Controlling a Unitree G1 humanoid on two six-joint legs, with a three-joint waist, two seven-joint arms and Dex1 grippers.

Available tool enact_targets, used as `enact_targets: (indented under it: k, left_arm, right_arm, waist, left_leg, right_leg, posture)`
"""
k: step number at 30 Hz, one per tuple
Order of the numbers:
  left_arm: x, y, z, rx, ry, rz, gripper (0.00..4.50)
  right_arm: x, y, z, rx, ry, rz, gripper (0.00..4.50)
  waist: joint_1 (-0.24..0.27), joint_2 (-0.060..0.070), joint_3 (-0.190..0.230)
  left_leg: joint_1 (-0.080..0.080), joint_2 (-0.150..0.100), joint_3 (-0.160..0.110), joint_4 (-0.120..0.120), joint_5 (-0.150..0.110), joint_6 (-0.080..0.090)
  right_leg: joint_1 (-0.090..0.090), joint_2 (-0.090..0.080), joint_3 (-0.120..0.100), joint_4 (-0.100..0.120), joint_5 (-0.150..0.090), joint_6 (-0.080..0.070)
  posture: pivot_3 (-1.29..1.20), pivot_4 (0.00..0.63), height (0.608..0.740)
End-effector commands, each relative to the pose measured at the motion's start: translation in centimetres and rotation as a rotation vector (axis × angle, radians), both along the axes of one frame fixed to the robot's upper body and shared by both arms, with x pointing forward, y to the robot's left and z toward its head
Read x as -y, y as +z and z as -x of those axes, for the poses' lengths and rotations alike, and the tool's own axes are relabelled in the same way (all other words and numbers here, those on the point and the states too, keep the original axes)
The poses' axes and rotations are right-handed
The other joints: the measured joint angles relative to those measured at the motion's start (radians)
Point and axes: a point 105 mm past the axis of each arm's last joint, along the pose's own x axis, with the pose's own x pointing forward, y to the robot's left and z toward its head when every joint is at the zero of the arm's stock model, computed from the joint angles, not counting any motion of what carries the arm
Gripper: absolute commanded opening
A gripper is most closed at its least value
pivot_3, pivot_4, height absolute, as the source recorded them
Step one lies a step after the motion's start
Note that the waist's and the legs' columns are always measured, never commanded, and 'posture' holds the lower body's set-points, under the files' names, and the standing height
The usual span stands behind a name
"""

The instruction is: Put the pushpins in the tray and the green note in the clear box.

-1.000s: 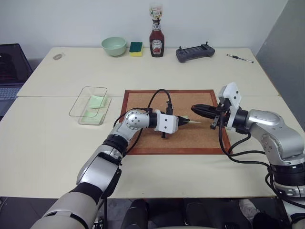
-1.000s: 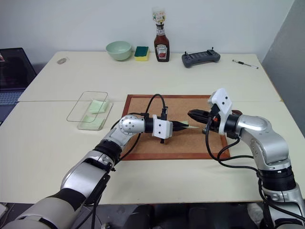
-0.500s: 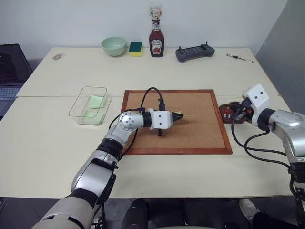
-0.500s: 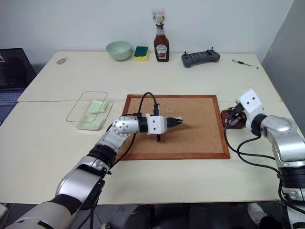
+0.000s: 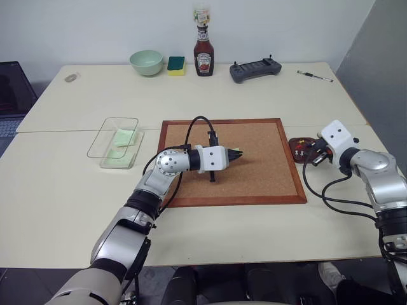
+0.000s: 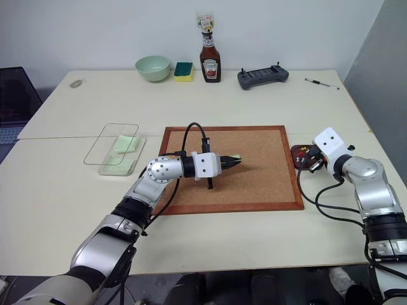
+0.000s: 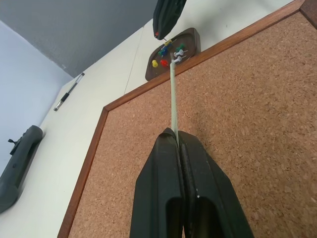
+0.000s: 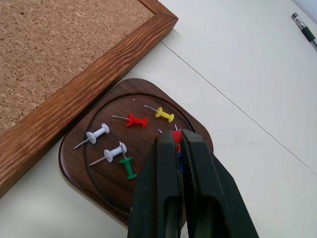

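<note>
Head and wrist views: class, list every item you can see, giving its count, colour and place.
corkboard: one, wood-framed, table centre.
tray: one, dark brown, right of corkboard.
pushpins: at least six lying in tray (two white, red, yellow, green, blue); another red at right tool.
green note: one, pale green, over corkboard.
clear box: one, transparent, left of corkboard, pale green paper inside.
bowl: one, pale green, far edge.
sponge: one, green-and-yellow, beside bowl.
ketchup bottle: one, red, beside sponge.
controller: one, dark grey, far right.
pen: one, far right corner.
laptop: one, dark, left edge.
left tool: black, shut on green note.
right tool: black, over tray.
</note>
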Motion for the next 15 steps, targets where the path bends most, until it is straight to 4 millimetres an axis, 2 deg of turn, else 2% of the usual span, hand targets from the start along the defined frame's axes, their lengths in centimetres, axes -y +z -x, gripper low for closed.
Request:
enact_targets:
  k: [1,3,15]
  left_arm:
    - [0.21,1.46,0.08,0.040,-0.003,0.046,0.00]
    - [0.18,1.43,0.06,0.038,-0.001,0.046,0.00]
    - [0.03,1.41,-0.17,0.034,0.005,0.043,0.00]
  right_arm:
    - [-0.17,1.16,-0.32,0.042,0.004,0.001,1.12]
    - [-0.23,1.26,-0.33,0.046,0.003,-0.001,1.38]
    - [-0.22,1.41,-0.04,0.024,-0.014,-0.069,3.98]
  waist:
    - [0.000,0.000,0.000]
    - [0.000,0.000,0.000]
    - [0.000,0.000,0.000]
  left_leg:
    - [0.000,0.000,0.000,0.000,0.000,0.000]
    - [0.000,0.000,0.000,0.000,0.000,0.000]
    - [0.000,0.000,0.000,0.000,0.000,0.000]
  right_leg:
    - [0.000,0.000,0.000,0.000,0.000,0.000]
    - [0.000,0.000,0.000,0.000,0.000,0.000]
    - [0.000,0.000,0.000,0.000,0.000,0.000]
  posture:
    - [0.00,0.150,0.740]
    - [0.00,0.150,0.740]
    - [0.00,0.150,0.740]
